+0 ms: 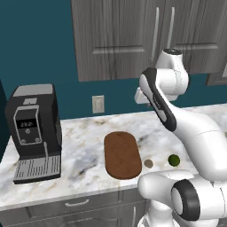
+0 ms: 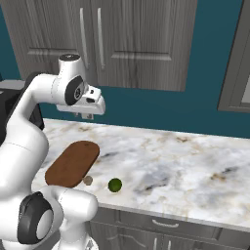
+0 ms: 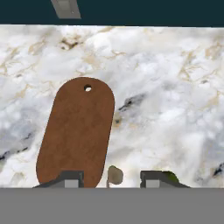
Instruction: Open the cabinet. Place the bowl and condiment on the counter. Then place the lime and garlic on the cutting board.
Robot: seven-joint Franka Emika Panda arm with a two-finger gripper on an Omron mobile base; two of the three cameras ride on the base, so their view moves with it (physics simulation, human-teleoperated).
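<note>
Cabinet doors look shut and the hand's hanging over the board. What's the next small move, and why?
Probably raise the hand toward the long bar handles of the cabinet. Both doors are closed, and no bowl or condiment is on the counter. The lime and garlic lie beside the cutting board, but they come later.

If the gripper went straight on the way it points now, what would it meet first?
Probably the garlic, which sits between the fingertips in the hand view, beside the cutting board. The gripper hangs well above the counter, pointing down; depth is uncertain, so it might reach bare counter instead.
</note>
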